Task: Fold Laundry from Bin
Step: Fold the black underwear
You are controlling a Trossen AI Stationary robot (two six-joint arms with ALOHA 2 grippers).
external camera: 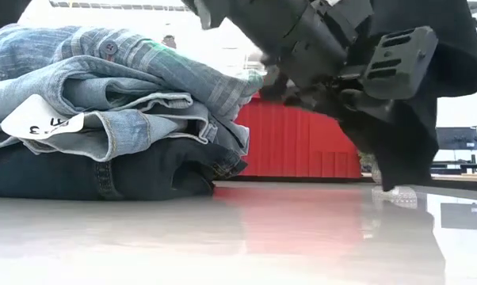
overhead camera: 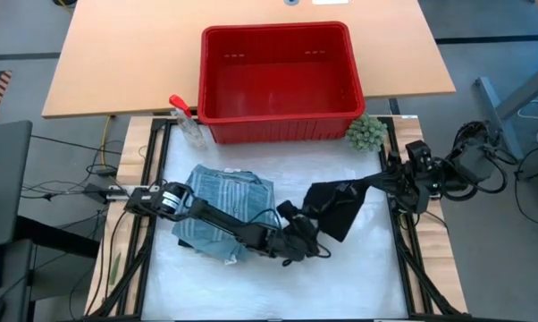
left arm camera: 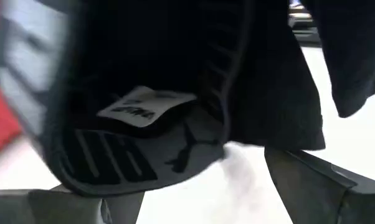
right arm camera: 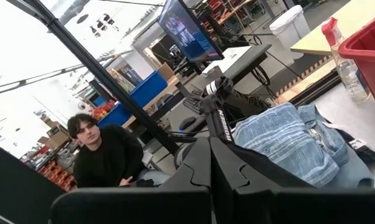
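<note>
Above the white worktop (overhead camera: 251,286), with the right end effector (overhead camera: 382,182) clenched on the black garment (overhead camera: 336,204), the released left end effector (overhead camera: 298,240) should pinch its free hem before spreading it flat.

— Where's everything relative to the bin (overhead camera: 279,76)?
— Bottle (overhead camera: 189,123) at its front-left corner, fuzzy ball (overhead camera: 365,133) at its front-right. Folded stack (overhead camera: 226,207) sits in front, toward the left; the loose garment (overhead camera: 336,206) hangs right of that.

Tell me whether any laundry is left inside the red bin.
No: the high view shows the bin with a bare red floor.
</note>
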